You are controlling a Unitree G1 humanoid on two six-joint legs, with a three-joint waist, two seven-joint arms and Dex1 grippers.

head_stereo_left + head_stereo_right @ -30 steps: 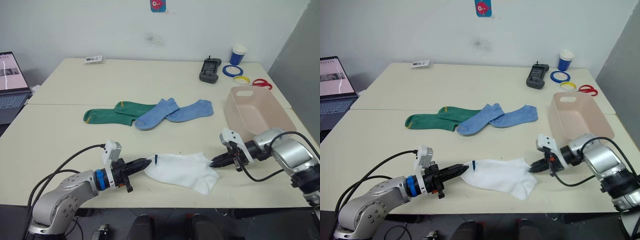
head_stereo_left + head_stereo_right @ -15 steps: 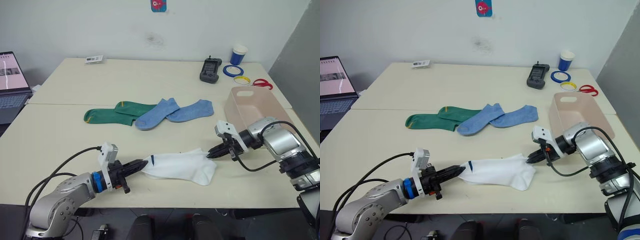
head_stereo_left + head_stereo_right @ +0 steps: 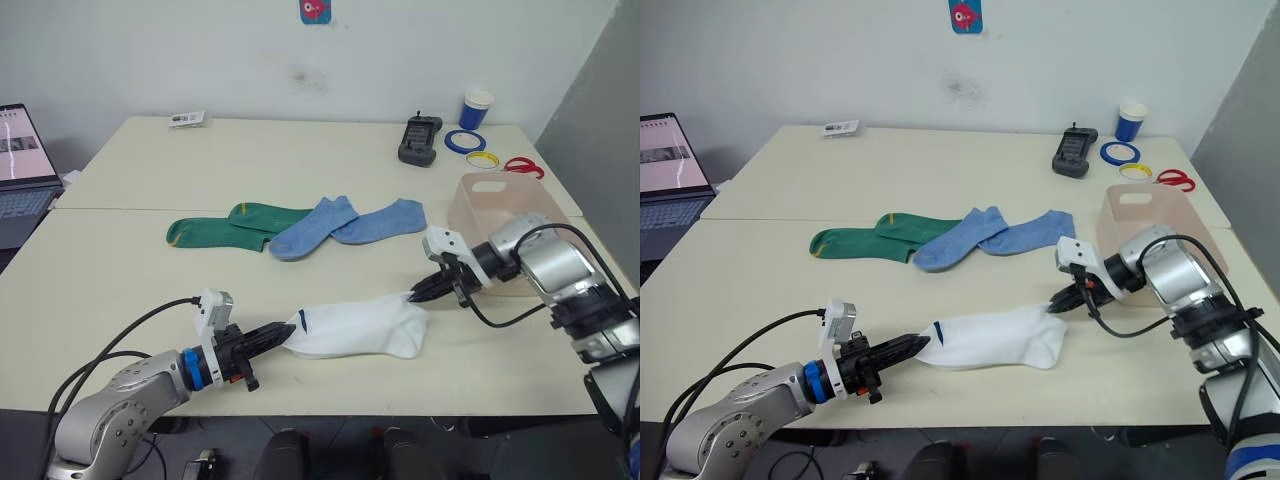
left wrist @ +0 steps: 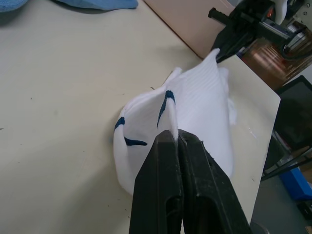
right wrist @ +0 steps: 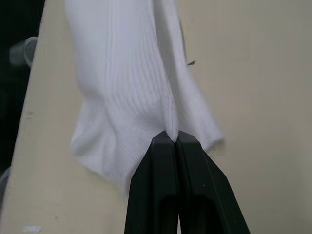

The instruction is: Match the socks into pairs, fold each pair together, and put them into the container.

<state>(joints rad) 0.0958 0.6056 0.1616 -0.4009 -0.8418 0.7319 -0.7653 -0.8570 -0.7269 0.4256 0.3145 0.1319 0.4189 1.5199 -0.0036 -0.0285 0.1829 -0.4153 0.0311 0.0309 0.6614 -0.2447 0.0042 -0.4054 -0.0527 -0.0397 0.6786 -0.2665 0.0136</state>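
White socks [image 3: 358, 327] pinched between left pincer [image 3: 284, 331], right pincer [image 3: 413, 295].

You face two pale cream tables [image 3: 300, 160] pushed together, a seam running between them, against a plain white wall [image 3: 200, 50] bearing a small red-and-blue sticker [image 3: 315, 10]. A grey panel [image 3: 605, 110] stands at your right.

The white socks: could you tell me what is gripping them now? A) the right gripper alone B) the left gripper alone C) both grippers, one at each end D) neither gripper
C: the left gripper pinches one end of the white socks and the right gripper pinches the other.
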